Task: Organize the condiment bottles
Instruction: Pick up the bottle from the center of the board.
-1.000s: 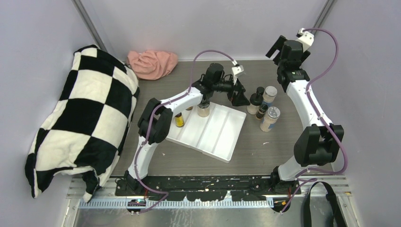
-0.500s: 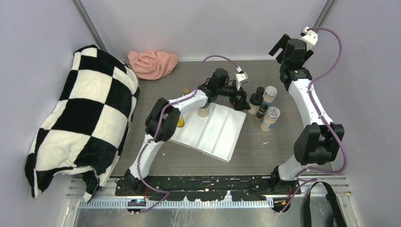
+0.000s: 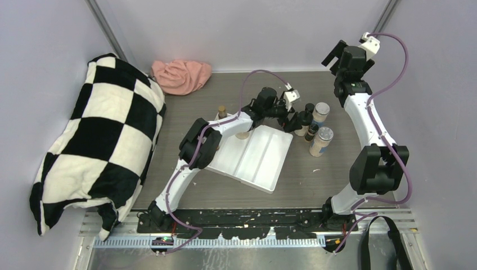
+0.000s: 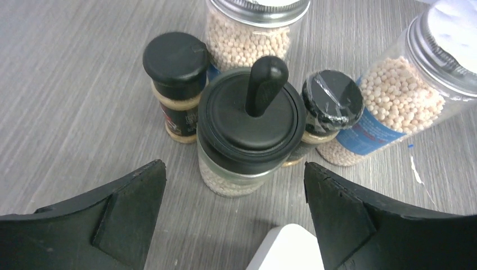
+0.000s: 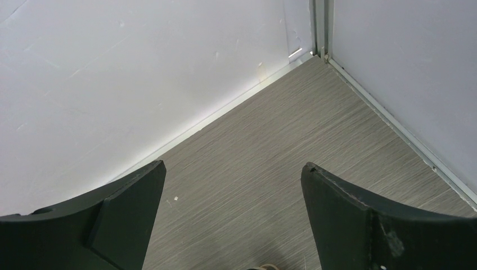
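A group of condiment bottles stands right of the white tray (image 3: pixel 256 163). It holds a black-lidded jar of beige grains (image 4: pixel 250 126) (image 3: pixel 305 117), two tiny dark bottles (image 4: pixel 175 84) (image 4: pixel 332 101) and two clear silver-lidded shakers (image 4: pixel 256 28) (image 4: pixel 405 95) (image 3: pixel 322 112) (image 3: pixel 321 140). My left gripper (image 4: pixel 233 165) (image 3: pixel 292 120) is open just short of the black-lidded jar, one finger to either side, touching nothing. A beige jar (image 3: pixel 243 134) stands in the tray, partly hidden by the left arm. A brown-capped bottle (image 3: pixel 222 111) peeks out behind that arm. My right gripper (image 5: pixel 232 164) (image 3: pixel 336 54) hangs open and holds nothing, high over the far right corner.
A black-and-white checked cushion (image 3: pixel 95 140) fills the left side. A pink cloth (image 3: pixel 181 75) lies at the back left. Grey walls close in the table on three sides. The tray's corner (image 4: pixel 287 250) lies just under my left gripper.
My left gripper has moved down beside the bottle group, still open. The right arm has barely shifted.
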### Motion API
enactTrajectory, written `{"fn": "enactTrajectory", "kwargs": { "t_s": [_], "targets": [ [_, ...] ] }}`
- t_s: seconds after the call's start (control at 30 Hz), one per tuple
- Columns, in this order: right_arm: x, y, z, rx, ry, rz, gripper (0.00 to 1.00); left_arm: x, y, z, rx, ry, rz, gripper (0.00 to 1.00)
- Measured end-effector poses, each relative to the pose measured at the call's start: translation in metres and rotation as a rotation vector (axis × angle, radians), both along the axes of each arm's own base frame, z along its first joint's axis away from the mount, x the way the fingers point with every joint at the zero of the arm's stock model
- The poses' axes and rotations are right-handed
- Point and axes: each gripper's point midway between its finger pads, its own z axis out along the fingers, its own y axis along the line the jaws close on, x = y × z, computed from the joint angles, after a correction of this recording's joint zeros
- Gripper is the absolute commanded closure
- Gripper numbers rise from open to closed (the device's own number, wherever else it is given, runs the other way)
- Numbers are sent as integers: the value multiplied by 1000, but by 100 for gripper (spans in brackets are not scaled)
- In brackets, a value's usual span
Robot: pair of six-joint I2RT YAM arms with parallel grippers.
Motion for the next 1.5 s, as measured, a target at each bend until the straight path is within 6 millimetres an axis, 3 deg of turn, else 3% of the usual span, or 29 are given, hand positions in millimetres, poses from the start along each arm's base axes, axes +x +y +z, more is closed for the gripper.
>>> {"fn": "enactTrajectory", "kwargs": {
  "t_s": [0.3, 1.5],
  "targets": [
    [7, 1, -10, 2, 15, 9, 4, 11, -8, 19, -62, -77, 35, 11],
    [11, 3, -11, 0, 13, 20, 5, -8, -31, 17, -102, -43, -69, 18]
  ]
}}
